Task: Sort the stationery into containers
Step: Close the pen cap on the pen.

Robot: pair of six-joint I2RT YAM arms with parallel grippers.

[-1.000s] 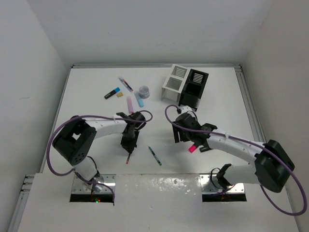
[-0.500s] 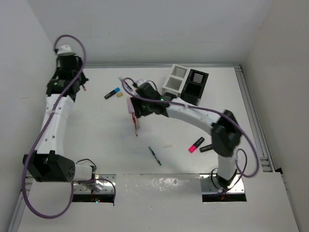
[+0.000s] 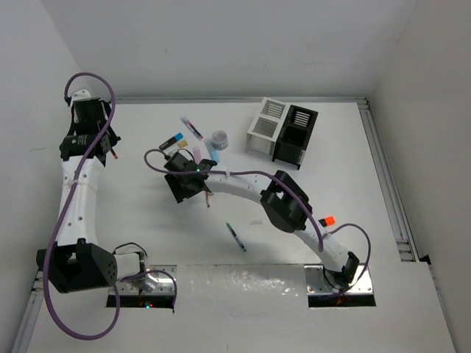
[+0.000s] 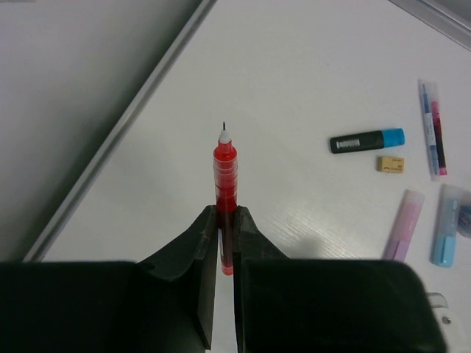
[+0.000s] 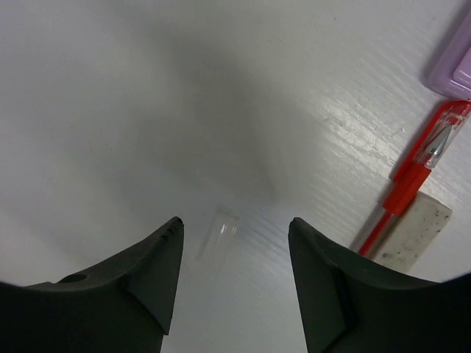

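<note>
My left gripper [image 4: 226,213] is shut on a thin red pen [image 4: 225,173] and holds it above the far left of the table; it also shows in the top view [image 3: 110,145]. My right gripper [image 5: 234,224] is open and empty, low over a clear cap [image 5: 221,232], left of centre in the top view [image 3: 184,184]. A second red pen [image 5: 412,176] lies just right of it. The white bin [image 3: 266,123] and black bin [image 3: 296,132] stand joined at the back right.
A blue-ended highlighter [image 3: 171,141], beige eraser [image 3: 184,144], pink-and-blue pen [image 3: 192,129], greyish round piece [image 3: 219,138], pink stick [image 3: 197,156] and blue stick [image 3: 212,152] lie at the back. A green pen [image 3: 235,237] and an orange-ended highlighter [image 3: 327,220] lie nearer.
My left gripper has gone from mid-table to the far left with the red pen. My right gripper has swung from the right side across to left of centre.
</note>
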